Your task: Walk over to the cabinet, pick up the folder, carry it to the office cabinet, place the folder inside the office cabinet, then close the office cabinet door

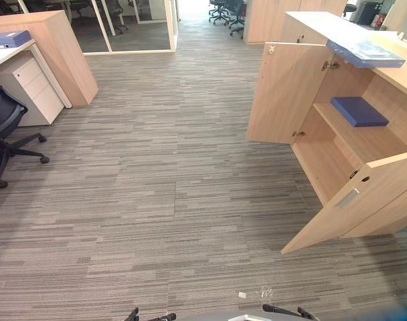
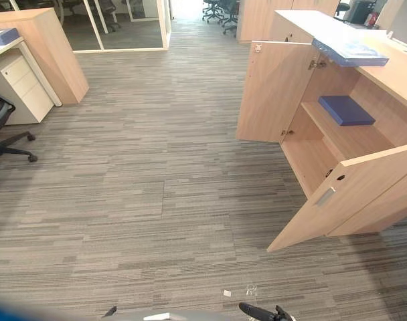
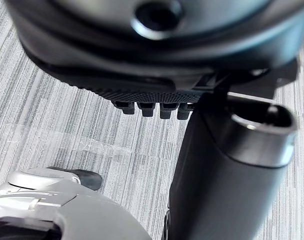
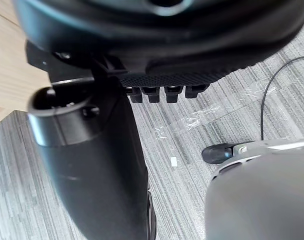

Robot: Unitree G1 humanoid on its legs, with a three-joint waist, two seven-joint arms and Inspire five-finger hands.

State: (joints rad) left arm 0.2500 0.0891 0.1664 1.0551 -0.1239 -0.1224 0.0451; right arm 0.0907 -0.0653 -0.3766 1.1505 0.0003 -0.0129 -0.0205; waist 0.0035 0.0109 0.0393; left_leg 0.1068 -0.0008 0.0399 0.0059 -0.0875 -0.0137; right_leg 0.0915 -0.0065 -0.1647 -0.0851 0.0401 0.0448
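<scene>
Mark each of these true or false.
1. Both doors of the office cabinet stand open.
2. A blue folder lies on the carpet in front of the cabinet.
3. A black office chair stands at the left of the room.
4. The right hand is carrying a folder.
1. True: both doors of the office cabinet are swung out.
2. False: one blue folder lies on the shelf inside the cabinet, and a second folder lies on the cabinet's top.
3. True: the office chair stands beside a white drawer unit.
4. False: the right hand holds nothing and hangs over the carpet, as does the left hand.
</scene>
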